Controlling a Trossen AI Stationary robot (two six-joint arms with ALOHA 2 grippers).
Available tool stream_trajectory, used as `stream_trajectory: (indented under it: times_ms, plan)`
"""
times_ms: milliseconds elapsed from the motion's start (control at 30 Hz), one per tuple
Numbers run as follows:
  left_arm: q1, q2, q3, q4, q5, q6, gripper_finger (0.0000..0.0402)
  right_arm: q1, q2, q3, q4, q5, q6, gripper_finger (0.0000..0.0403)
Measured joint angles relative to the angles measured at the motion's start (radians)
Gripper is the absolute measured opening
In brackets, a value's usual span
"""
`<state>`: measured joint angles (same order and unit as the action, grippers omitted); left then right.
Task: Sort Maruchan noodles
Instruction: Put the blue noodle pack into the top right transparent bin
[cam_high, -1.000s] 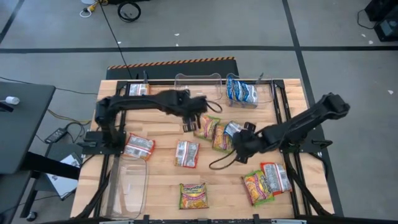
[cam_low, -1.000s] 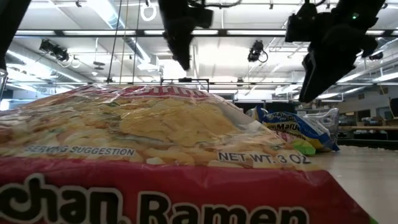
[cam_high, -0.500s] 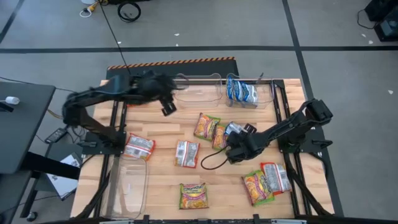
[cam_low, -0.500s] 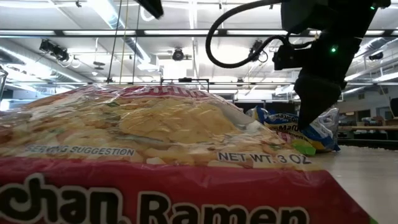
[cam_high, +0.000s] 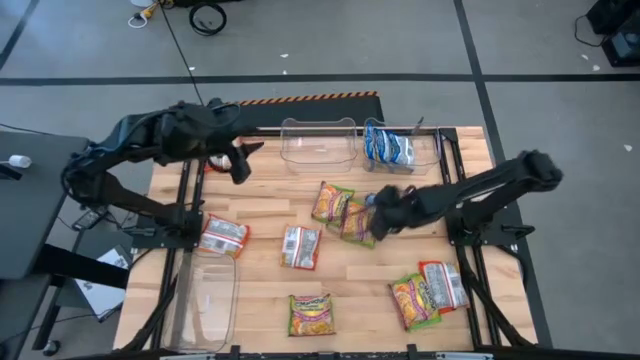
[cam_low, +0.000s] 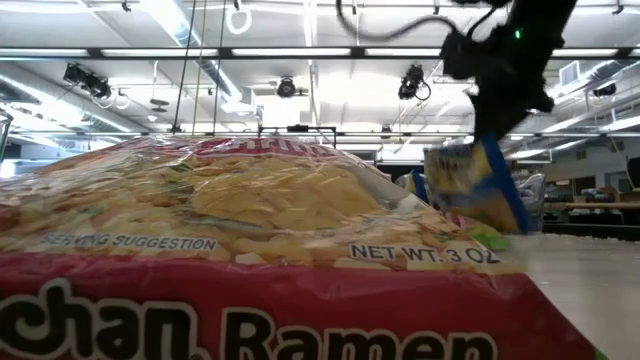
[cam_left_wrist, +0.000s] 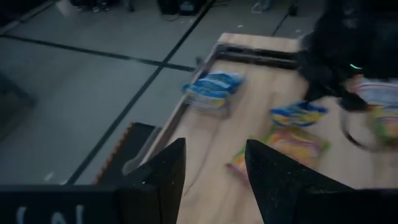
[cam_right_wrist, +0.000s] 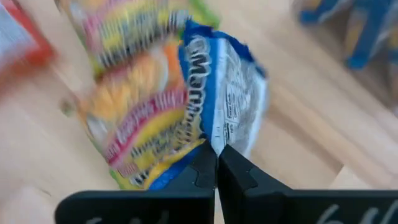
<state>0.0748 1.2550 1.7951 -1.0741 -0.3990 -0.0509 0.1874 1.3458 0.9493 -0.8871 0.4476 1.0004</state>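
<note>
My right gripper (cam_high: 382, 210) is shut on a blue-and-white noodle packet (cam_right_wrist: 230, 93) at mid table, beside two yellow-green packets (cam_high: 343, 210). In the low view this blue packet (cam_low: 470, 185) stands tipped up under the gripper (cam_low: 492, 128). More packets lie flat on the wood: red-orange ones (cam_high: 222, 236) (cam_high: 300, 246) (cam_high: 443, 283) and yellow-green ones (cam_high: 311, 313) (cam_high: 413, 300). Blue packets (cam_high: 390, 148) sit in a clear tub at the far right. My left gripper (cam_left_wrist: 214, 180) is open and holds nothing, raised over the table's far left (cam_high: 240, 165). My right gripper pinches the blue-and-white packet by one edge (cam_right_wrist: 214, 138) between its two fingertips, coming from above at a slant. The packet is tipped up and hangs below the fingers (cam_low: 470, 185). Whether its lower end still touches the table or the yellow-green packet, I cannot tell.
An empty clear tub (cam_high: 320, 140) stands at the far edge, beside the tub with blue packets. Another clear tub (cam_high: 205, 300) lies at the near left. A yellow-green packet (cam_low: 230, 250) fills the low view's foreground. Dark rails (cam_high: 450, 170) frame the board.
My left gripper has drawn back from the yellow-green packets toward the far left and risen, staying open. My right gripper has rolled, shifted toward the far edge, shut on the blue-and-white packet and risen; the packet has tipped up from lying flat.
</note>
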Motion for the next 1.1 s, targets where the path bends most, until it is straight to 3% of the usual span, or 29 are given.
stream_trajectory:
  times_ms: [333,533,867,1100]
  plan:
    - [-0.053,-0.012,0.000,0.144,-0.010,-0.006,0.0172,-0.224,-0.402,0.000,-0.026,-0.091,-0.078,0.0003]
    - [-0.053,-0.012,0.000,0.150,-0.011,-0.076,0.0172,-0.418,-0.545,0.000,-0.043,-0.037,-0.123,0.0002]
    - [-0.077,0.042,-0.003,0.213,0.002,-0.096,0.0172,-0.854,-0.518,-0.005,-0.026,-0.036,-0.493,0.0002]
    - [-0.135,0.073,-0.005,0.158,0.007,-0.096,0.0172,-1.071,-0.433,-0.065,0.119,-0.240,-0.653,0.0002]
